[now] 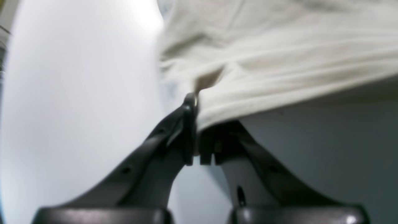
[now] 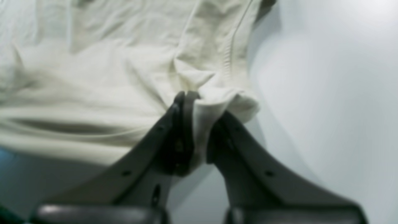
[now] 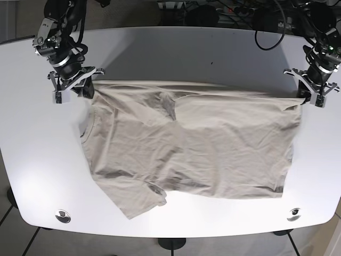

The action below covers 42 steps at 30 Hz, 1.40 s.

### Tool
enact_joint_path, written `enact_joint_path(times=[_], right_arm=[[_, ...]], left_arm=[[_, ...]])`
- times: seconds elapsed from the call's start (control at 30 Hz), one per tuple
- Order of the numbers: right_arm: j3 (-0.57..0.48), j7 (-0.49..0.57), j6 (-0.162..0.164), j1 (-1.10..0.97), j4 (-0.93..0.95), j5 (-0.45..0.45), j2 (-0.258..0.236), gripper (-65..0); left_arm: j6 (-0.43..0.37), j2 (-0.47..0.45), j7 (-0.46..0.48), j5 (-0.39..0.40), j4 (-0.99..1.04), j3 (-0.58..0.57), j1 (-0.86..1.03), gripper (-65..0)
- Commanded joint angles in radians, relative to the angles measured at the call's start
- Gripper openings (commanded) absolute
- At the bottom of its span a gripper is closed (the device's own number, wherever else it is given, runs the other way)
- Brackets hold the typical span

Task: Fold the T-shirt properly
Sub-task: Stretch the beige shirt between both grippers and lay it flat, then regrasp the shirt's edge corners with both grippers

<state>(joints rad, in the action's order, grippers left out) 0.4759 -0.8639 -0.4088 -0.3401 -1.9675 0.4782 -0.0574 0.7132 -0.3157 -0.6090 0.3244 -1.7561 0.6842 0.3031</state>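
A cream T-shirt [image 3: 186, 144] lies spread on the white table [image 3: 160, 53], its far edge lifted and stretched between my two grippers. My left gripper [image 3: 308, 96] at the right of the base view is shut on a pinch of the shirt's far right corner; in the left wrist view [image 1: 199, 102] the cloth [image 1: 279, 56] is bunched between the closed jaws. My right gripper [image 3: 88, 88] at the left of the base view is shut on the shirt's far left corner; in the right wrist view [image 2: 197, 102] the fabric [image 2: 108, 77] folds between its jaws. One sleeve [image 3: 141, 200] lies at the front left.
Two round metal fittings sit near the table's front edge, one at the left [image 3: 63, 216] and one at the right [image 3: 293, 214]. Cables and dark equipment [image 3: 224, 10] lie beyond the far edge. Bare white tabletop surrounds the shirt.
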Motion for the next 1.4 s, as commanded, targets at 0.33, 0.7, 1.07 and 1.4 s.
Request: enact_joint_path(times=[0.33, 0.7, 1.07, 1.4], right_arm=[[0.071, 0.031, -0.046, -0.115, -0.017, 0.004, -0.006, -63.1], [0.071, 0.030, -0.048, -0.096, -0.016, 0.004, -0.006, -63.1], [0.071, 0.030, -0.046, 0.063, 0.158, -0.005, -0.012, -63.1], [0.070, 0.030, -0.048, 0.169, 0.231, -0.005, -0.014, -62.8]], left_arm=[[-0.015, 0.031, 0.022, -0.001, -0.112, 0.142, 0.187, -64.6], [-0.015, 0.016, 0.022, -0.015, -0.109, 0.088, 0.130, -64.6], [-0.015, -0.106, 0.027, -0.259, 0.152, -0.156, -0.265, -64.6], [-0.015, -0.187, 0.030, -0.261, 0.419, -0.338, -0.514, -53.5]])
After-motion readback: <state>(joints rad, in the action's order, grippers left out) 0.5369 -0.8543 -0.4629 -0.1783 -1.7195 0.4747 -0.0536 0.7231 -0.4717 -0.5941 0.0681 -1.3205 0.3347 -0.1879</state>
